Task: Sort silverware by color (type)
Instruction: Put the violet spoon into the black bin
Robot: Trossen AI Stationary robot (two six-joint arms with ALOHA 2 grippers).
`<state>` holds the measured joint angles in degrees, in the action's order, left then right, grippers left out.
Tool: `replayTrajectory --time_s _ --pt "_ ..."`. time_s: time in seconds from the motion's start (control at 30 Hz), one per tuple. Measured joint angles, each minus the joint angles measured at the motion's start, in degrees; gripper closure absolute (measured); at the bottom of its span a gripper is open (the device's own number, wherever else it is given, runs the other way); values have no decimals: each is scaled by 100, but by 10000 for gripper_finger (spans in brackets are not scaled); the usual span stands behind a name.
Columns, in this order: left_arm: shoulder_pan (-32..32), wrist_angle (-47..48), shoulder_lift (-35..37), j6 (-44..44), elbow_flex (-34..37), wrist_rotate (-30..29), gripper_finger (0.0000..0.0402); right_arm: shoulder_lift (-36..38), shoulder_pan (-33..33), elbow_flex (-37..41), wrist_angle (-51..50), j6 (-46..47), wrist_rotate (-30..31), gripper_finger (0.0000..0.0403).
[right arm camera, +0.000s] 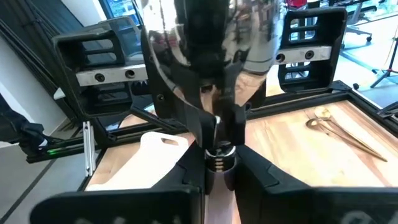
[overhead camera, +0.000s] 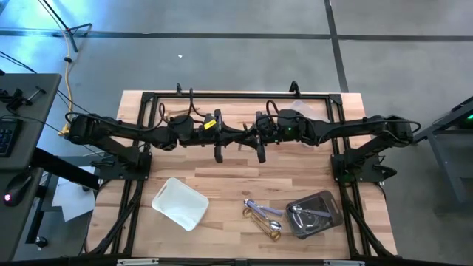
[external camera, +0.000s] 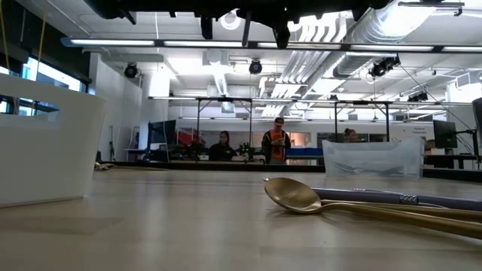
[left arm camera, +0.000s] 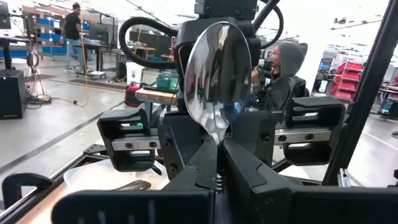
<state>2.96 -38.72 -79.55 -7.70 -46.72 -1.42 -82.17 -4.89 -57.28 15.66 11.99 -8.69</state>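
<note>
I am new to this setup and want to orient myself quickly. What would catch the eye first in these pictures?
The two end effectors meet in mid-air above the table's far half, a shiny silver spoon passing between them: the left end effector is shut on its handle and the right end effector grips it too. Below, on the wooden table, a white tray lies toward the left, and gold and silver utensils sit beside a metal tray toward the right.
</note>
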Motion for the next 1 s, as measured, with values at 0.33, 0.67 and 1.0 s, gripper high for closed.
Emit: replayTrajectory --time_s 0.33,0.67,1.0 --pt "2 0 0 48 0 -4 370 0 0 1 0 -2 -34 367" --pt "9 137 19 -173 0 305 326 6 -107 1 -58 -65 -172 367" --pt "35 2080 1041 -423 6 401 271 635 -286 7 -1560 -542 -72 367"
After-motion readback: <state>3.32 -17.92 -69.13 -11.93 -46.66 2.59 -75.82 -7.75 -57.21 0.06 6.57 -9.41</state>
